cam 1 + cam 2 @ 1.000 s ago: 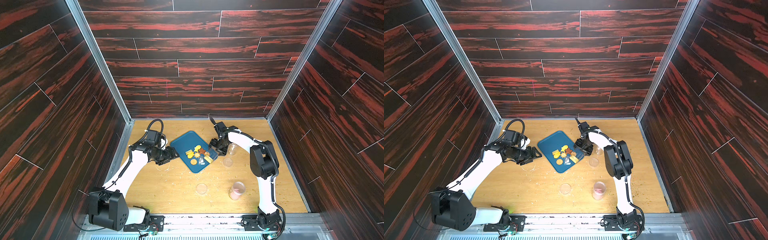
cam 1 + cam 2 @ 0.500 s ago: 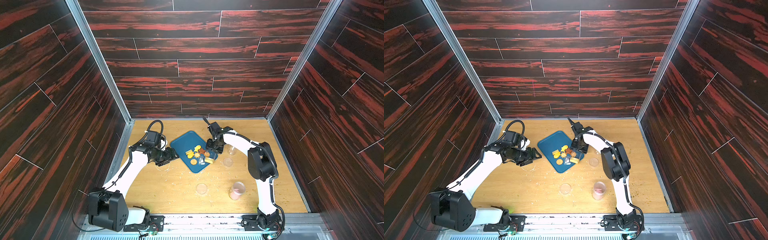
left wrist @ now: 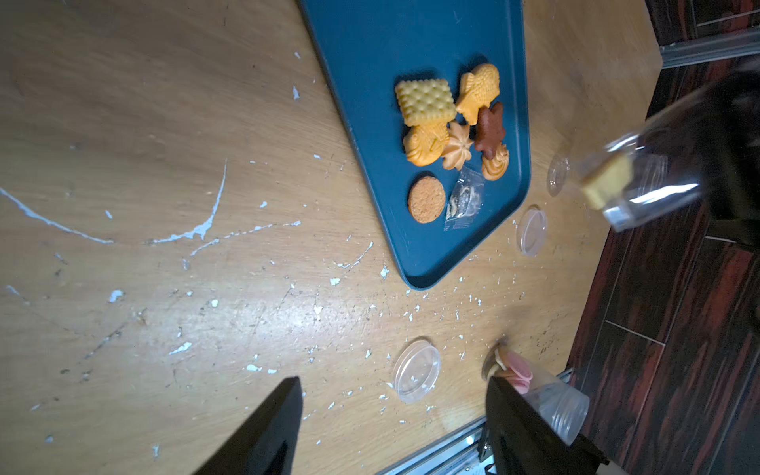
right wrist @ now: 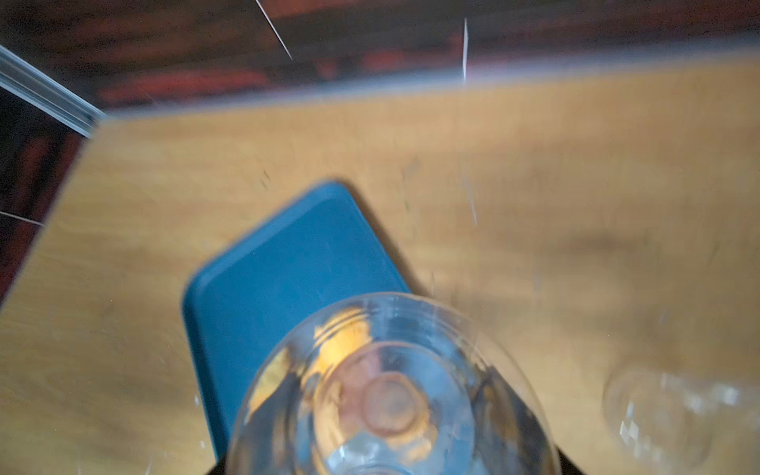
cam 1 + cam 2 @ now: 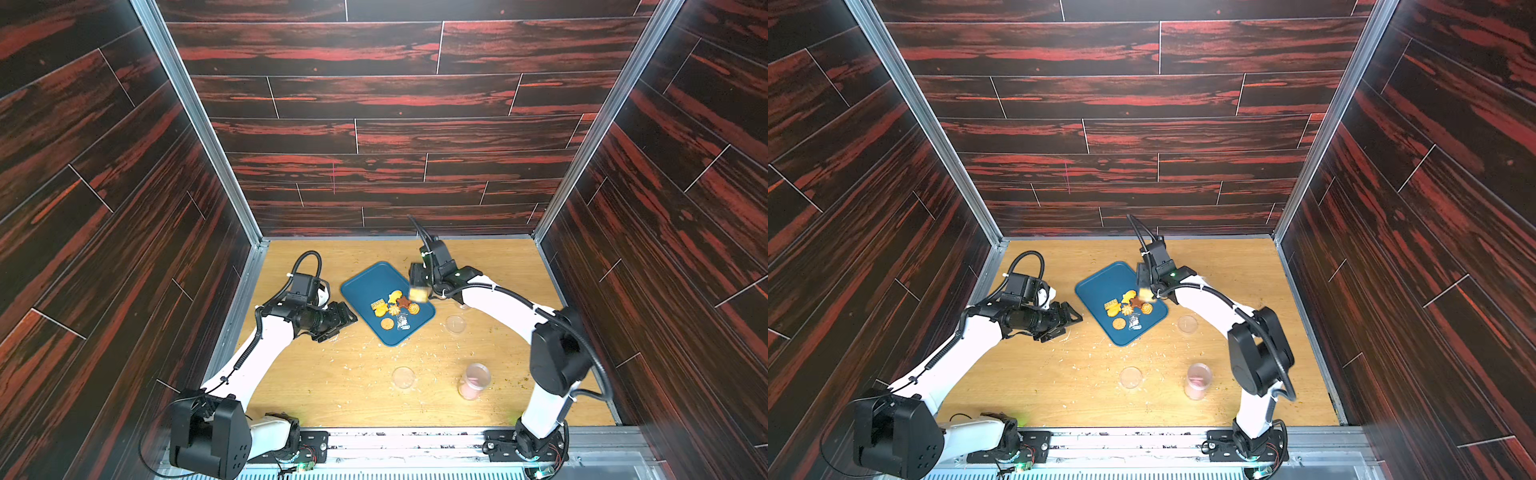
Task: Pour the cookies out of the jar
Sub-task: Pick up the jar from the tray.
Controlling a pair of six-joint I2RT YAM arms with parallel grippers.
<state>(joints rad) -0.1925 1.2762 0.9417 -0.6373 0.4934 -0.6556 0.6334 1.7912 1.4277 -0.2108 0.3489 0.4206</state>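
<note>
My right gripper (image 5: 420,279) is shut on a clear jar (image 5: 418,292), tipped mouth-down over the right edge of the blue tray (image 5: 365,282). A tan cookie (image 3: 608,186) sits near the mouth of the jar (image 3: 649,181). The right wrist view looks through the jar (image 4: 390,395) from its base, blurred. Several cookies (image 5: 392,309) lie in a cluster on the tray (image 5: 1100,286), the cookies (image 3: 448,131) yellow, orange and brown. My left gripper (image 3: 393,382) stands open and empty left of the tray, low over the table; in both top views the left gripper (image 5: 1071,318) points at the tray.
A small clear packet (image 3: 464,199) lies among the cookies. Two clear lids (image 5: 403,377) (image 5: 456,324) lie on the table. A second jar (image 5: 473,380) with pink rounds stands front right. Another clear container (image 4: 658,411) sits beside the right arm. White flecks dot the wood.
My right gripper has lifted the jar higher at the tray's right edge, and its jaws have narrowed a little. The left arm has not moved.
</note>
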